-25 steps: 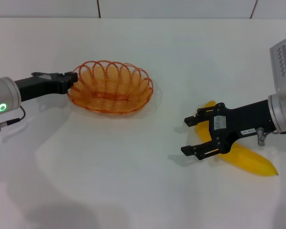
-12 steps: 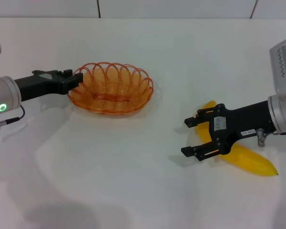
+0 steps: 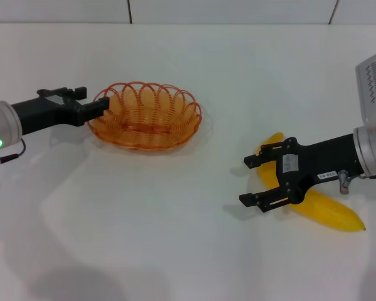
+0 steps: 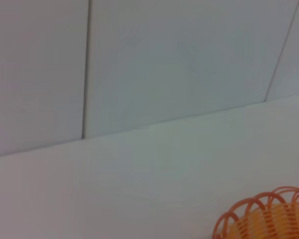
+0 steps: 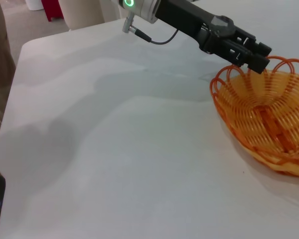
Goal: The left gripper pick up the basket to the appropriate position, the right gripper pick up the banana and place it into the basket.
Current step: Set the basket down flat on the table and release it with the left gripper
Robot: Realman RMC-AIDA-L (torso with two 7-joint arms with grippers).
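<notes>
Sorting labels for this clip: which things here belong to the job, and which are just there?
Job: left gripper on the basket rim; right gripper open over the banana.
Just there: white table, wall panels.

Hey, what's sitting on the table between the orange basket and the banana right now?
Nothing. In the head view, the stretch of white table between the basket and the banana is bare; the right hand hangs open over the banana.

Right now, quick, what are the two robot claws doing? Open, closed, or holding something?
Left gripper: opening, letting go of the basket, at its rim.
Right gripper: open, holding nothing, fingers spread above the banana.
</notes>
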